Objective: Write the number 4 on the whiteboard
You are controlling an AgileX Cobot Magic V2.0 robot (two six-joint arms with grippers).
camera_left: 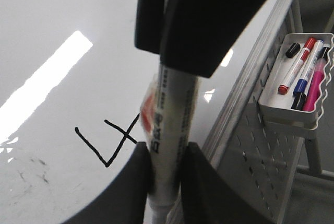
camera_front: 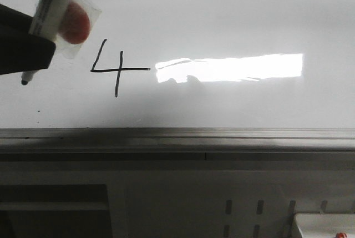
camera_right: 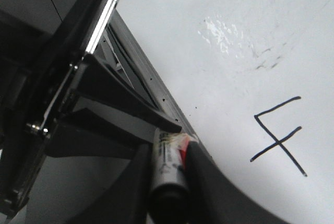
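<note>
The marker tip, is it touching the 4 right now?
No, the marker tip sits left of the number 4, with bare whiteboard between them.

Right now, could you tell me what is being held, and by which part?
The marker, by its barrel: both the left gripper and right gripper have jaws shut on it.

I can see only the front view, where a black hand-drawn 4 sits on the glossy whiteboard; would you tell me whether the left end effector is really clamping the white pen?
Observer: Yes. The left wrist view shows the left end effector with both fingers pressed against the white-barrelled marker pen.
Operator: And the right one?
Observer: The right end effector grips the same pen's black rear end.
Operator: Are there spares nearby?
Observer: A white plastic tray hanging on the grey perforated panel holds several coloured spare pens, one of them pink.
</note>
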